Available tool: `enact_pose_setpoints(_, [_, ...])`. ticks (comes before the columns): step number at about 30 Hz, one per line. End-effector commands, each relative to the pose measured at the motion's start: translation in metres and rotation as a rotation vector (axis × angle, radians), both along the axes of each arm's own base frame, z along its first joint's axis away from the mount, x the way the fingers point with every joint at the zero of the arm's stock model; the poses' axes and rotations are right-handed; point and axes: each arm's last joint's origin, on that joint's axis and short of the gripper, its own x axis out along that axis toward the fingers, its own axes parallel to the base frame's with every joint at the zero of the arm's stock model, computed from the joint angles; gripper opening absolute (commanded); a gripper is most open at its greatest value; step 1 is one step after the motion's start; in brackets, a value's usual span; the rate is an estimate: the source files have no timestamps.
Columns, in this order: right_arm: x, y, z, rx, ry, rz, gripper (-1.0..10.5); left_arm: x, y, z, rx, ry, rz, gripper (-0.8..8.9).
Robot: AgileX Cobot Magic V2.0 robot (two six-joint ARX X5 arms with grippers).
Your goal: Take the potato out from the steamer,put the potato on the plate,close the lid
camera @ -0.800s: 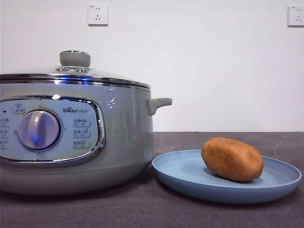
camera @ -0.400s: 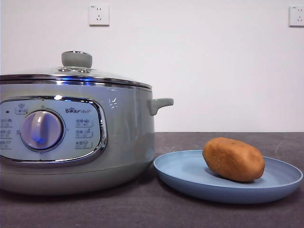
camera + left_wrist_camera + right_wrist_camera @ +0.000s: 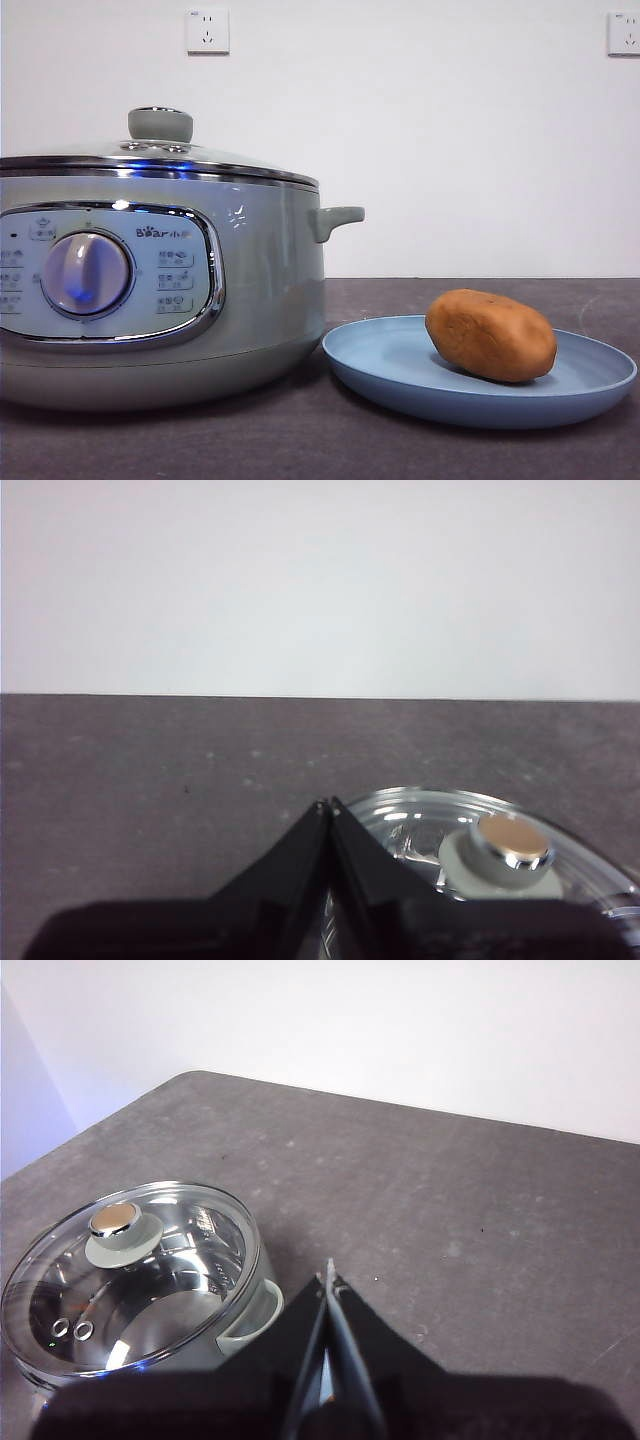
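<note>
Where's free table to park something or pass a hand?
Bare tabletop lies behind and beside the steamer, out to the wall, and along the front edge before the plate. Crowded: steamer and plate nearly touch; the potato sits near the plate's middle. Lid sits on.

A large round pale grey-green steamer (image 3: 150,290) stands on the dark table (image 3: 300,440), its steel-rimmed glass lid (image 3: 160,160) seated on top. Just beside it lies a wide matte light-blue plate (image 3: 400,375), and a smooth orange-brown oval potato (image 3: 490,335) rests on the plate. Two white wall sockets (image 3: 207,30) sit high behind.
</note>
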Motion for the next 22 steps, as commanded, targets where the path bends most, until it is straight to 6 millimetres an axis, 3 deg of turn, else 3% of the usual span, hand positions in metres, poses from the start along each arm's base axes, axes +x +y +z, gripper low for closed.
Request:
enact_pose_setpoints(1, [-0.001,-0.001,0.001,0.001,-0.005,-0.002,0.0,0.003,0.002,-0.039,-0.033,-0.022,0.007,-0.03])
enact_pose_setpoints(10, [-0.001,0.0,0.001,0.001,-0.005,-0.002,0.0,0.001,0.008,-0.099,-0.049,-0.116,0.068,-0.03])
enact_pose_setpoints(22, [-0.001,-0.001,0.001,0.001,-0.005,-0.002,0.0,0.005,0.011,-0.129,-0.04,0.057,0.103,-0.03])
